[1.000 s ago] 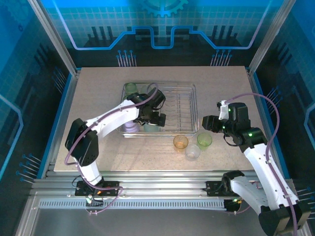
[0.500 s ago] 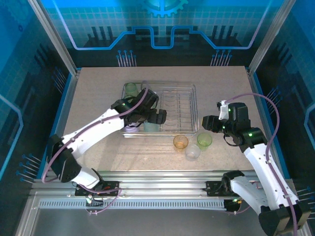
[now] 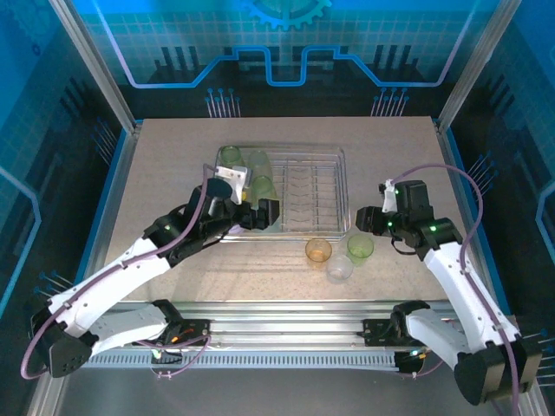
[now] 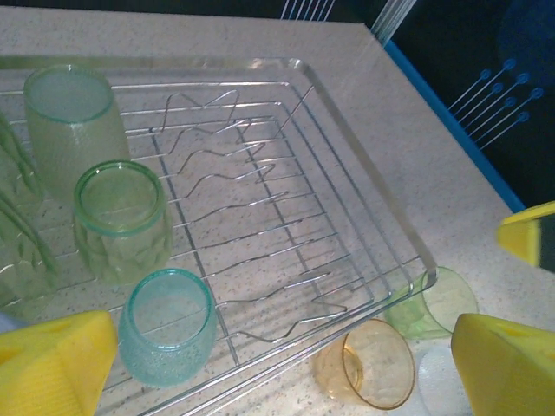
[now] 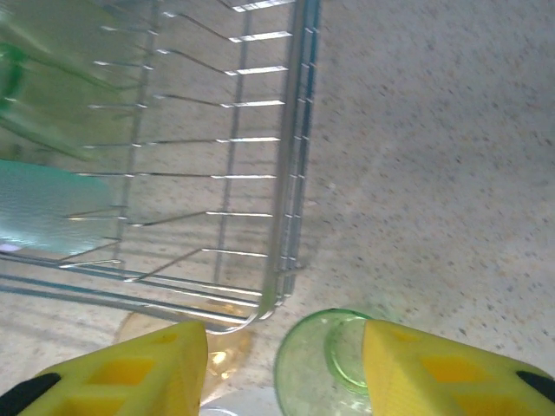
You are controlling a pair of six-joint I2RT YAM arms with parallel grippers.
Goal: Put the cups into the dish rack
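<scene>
On the counter (image 3: 173,165), right off the near right corner of the dish rack (image 3: 316,186), there are three cups not loaded yet: a green cup (image 5: 323,368), an amber cup (image 4: 364,364) and a clear cup (image 3: 339,268), all bunched close together. My right gripper (image 5: 286,373) hangs over the green one with its jaws partway apart, clamped on nothing. My left gripper (image 4: 282,364) is spread wide over the near left end of the rack, also empty.

Inside the rack there's a teal cup (image 4: 166,325) with a pebbly frosted skin, then a ribbed green tumbler (image 4: 120,221) and a frosted green tumbler (image 4: 68,121) behind it, all on the left side. The slotted prong section on the right is bare wire.

Handling-wise, my guess is these weigh next to nothing. They look like thin translucent plastic, so the walls probably give if I squeeze hard, and the smoother ones look slick. They're widest at the rim and taper toward the base, so pinching across the middle could let one squirt out. I'd rather take the green cup at the rim, one finger inside and one outside, gently. With the amber and clear cups so close, I reckon a sloppy approach knocks them over.
</scene>
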